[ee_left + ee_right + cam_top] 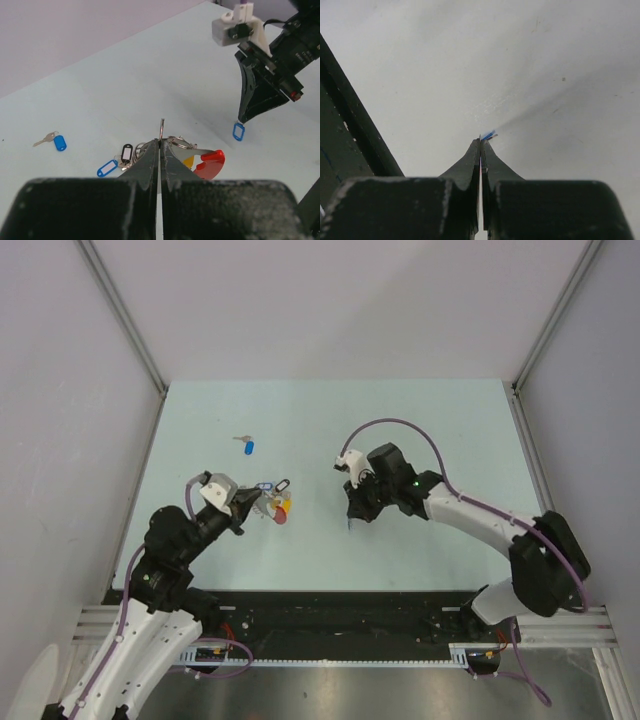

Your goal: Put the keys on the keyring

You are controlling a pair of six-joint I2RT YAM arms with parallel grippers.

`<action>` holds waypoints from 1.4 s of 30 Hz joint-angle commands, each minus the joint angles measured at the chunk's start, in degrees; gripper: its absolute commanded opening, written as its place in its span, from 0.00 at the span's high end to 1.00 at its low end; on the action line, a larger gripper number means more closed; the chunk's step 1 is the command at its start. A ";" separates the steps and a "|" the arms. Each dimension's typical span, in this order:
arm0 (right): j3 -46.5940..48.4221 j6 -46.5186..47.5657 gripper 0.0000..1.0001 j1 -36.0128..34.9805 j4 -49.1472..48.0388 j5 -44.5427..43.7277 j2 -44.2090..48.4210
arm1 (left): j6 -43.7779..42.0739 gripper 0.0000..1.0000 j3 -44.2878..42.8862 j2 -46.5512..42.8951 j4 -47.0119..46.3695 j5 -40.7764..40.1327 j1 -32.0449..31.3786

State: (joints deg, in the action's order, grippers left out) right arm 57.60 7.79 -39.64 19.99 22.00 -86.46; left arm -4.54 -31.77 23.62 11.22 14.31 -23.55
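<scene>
A pale green table (420,420) boxed in by plain white walls (330,310), seen from above, with two robot arms reaching in from the near edge. At about 8 o'clock from the table's middle, the left gripper (258,502) has its fingers pressed together on a thin wire loop of the keyring (281,511), whose red arc is held well above the table. Bunched against the ring's metal half are a black tag (126,150), a blue tag (106,168) and a yellow tag (188,161). These keys look already threaded, though the pictures do not settle it. At 3 o'clock from the ring, well apart, the right gripper (352,523) is clamped on the held key (238,131), whose blue tag hangs at the fingertips, at or just above the table. A loose key (247,446), also blue-tagged, lies untouched at 11 o'clock from the ring. The job seems roughly half done, with two keys left to add. The table's surface is matt, with a few faint specks.
</scene>
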 commanded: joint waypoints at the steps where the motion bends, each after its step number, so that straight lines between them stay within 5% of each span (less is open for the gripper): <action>1: -6.51 -0.23 1.00 -0.61 -8.46 -6.00 10.32 | -1.00 0.99 -1.10 0.11 -4.46 5.99 -1.23; 5: -12.58 -0.15 1.00 -0.97 -17.59 -6.44 18.77 | -1.35 0.99 -1.10 0.55 -5.24 10.46 -1.67; 13: -14.19 5.12 1.00 -0.71 -19.37 -2.42 28.87 | -5.29 1.00 -5.92 11.25 -5.16 21.89 -1.67; 24: -14.19 12.15 1.00 -2.37 -27.54 6.56 32.49 | -10.05 1.00 -10.06 22.87 -12.46 41.67 -2.02; 32: -14.01 14.27 1.00 -5.27 -28.16 7.36 33.98 | -15.68 1.00 -11.82 26.92 -9.82 44.23 -3.17; 42: -13.92 17.96 1.00 -12.47 -28.07 0.95 32.23 | -22.09 1.00 -8.14 20.42 -7.11 40.55 -4.66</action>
State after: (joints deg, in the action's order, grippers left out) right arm 43.29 22.85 -49.39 -5.50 26.96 -53.67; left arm -21.12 -40.51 47.72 3.66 55.31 -27.09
